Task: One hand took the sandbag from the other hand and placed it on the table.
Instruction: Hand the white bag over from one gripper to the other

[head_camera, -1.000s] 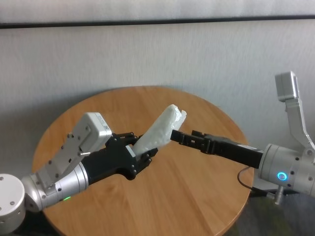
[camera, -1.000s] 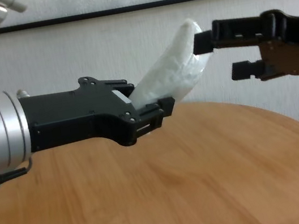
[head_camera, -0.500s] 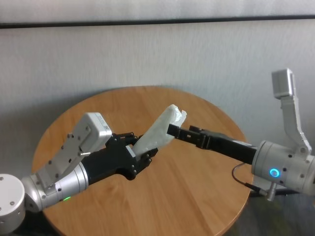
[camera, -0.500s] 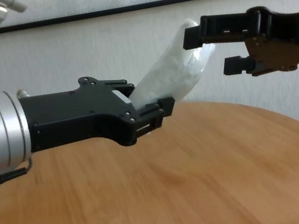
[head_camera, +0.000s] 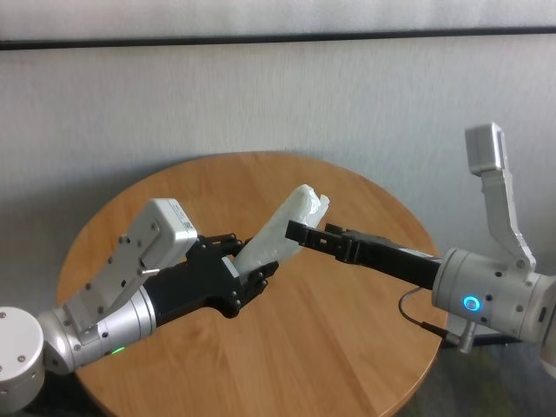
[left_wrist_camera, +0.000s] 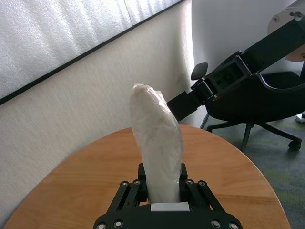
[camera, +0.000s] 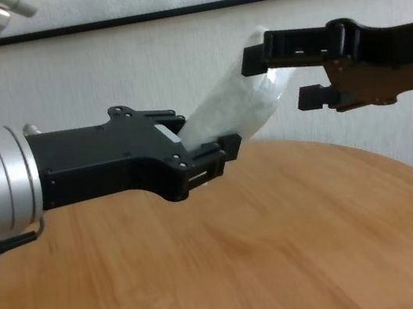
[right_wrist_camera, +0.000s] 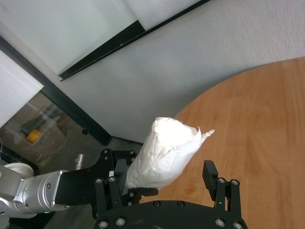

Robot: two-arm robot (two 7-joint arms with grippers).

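Sandbag point(head_camera: 282, 231) in left end effector point(head_camera: 248, 265)

sandbag point(head_camera: 282, 233): 1 | grippers: 2 | table point(head_camera: 347, 347): 1 | office chair point(left_wrist_camera: 267, 102): 1

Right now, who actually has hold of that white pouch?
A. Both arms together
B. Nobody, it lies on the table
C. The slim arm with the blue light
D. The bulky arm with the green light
D: the left gripper is clamped on the lower end of the sandbag, held above the round table, while the right gripper stands open around its upper end, not yet closed.
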